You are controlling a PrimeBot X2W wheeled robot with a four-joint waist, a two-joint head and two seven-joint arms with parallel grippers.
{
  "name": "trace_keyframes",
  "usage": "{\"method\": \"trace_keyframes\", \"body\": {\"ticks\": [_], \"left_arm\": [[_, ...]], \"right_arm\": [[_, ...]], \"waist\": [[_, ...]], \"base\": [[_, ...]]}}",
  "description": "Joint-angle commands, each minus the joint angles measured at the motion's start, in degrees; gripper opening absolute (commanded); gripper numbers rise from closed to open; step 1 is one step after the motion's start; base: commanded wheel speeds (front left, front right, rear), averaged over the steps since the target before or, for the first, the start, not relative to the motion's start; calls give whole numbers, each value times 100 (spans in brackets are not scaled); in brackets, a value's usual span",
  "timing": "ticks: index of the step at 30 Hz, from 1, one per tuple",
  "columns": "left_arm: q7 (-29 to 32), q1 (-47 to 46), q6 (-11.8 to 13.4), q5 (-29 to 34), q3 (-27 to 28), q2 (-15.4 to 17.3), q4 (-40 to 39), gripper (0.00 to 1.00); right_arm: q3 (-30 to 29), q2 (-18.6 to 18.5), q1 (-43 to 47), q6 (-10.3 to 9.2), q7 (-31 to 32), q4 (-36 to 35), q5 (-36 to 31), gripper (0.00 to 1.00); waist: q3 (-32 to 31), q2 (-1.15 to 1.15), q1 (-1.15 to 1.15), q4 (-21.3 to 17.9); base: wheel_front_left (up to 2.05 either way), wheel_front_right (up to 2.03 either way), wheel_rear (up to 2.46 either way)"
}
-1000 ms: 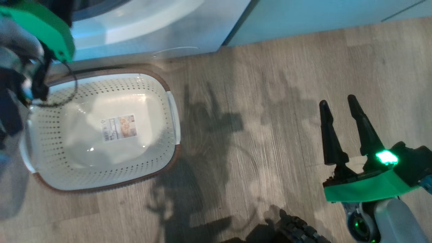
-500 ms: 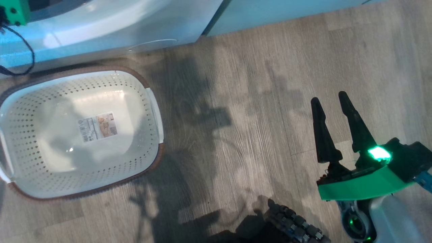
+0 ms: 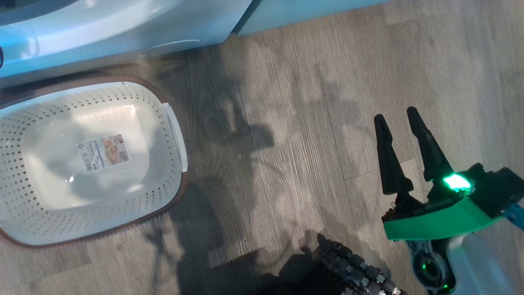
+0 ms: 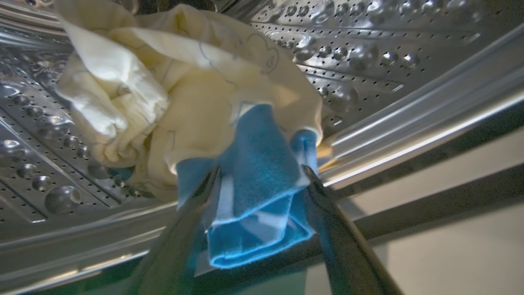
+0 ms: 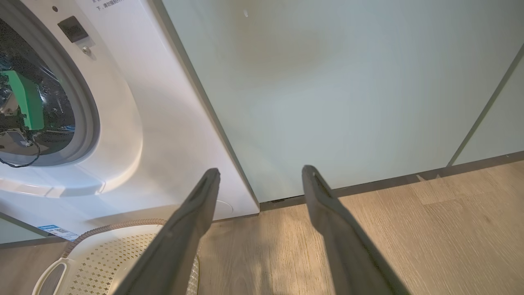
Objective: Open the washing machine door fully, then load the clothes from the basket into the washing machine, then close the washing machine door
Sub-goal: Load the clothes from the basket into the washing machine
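Observation:
In the left wrist view my left gripper [image 4: 260,170] reaches into the washing machine's steel drum [image 4: 368,41], jaws open. A small blue piece [image 4: 258,192] lies loosely between its fingers, against bunched pale-yellow clothes [image 4: 196,94] in the drum. The cream basket [image 3: 174,123] stands on the floor before the white washing machine [image 3: 123,32], holding nothing but its label. My right gripper [image 3: 395,113] hovers open over the floor at the lower right, holding nothing. In the right wrist view my right gripper [image 5: 260,169] faces the washing machine [image 5: 163,123], with my left arm's green wrist [image 5: 24,100] inside the opening. The door is out of view.
Pale green cabinet panels [image 5: 348,90] stand right of the machine. Wood floor [image 3: 286,123] stretches between the basket and my right gripper. A dark ribbed part of my base [image 3: 356,266] shows at the bottom edge. The basket's corner [image 5: 106,262] sits below the machine front.
The head camera has shifted, so basket and machine sit further left in the picture. My left arm's green wrist has gone out of the head view at the upper left. The right gripper has barely moved.

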Motion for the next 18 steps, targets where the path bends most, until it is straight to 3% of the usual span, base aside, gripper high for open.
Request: {"method": "trace_keyframes", "body": {"ticks": [1,2,3,10,18], "left_arm": [[78,-154,18,16,90,280,-65,79],[105,-174,10,13,77,272,-53,19],[124,-194,6,12,65,266,-46,0],[92,-356,2,14,46,242,-81,0],[-509,-691,310,291,133,383,-131,0]], "right_arm": [[88,-58,-24,-16,-38,-165,47,100],[89,-58,-29,-16,-38,-162,49,100],[86,-58,-32,-16,-38,-162,50,100],[76,-58,-67,-16,-38,-174,71,100],[139,-58,-148,-16,-38,-202,145,100]], "waist": [[19,0,0,-5],[23,0,0,-4],[30,0,0,-1],[69,0,0,21],[206,0,0,-83]], "base": [[0,0,0],[0,0,0],[0,0,0],[0,0,0],[0,0,0]]}}
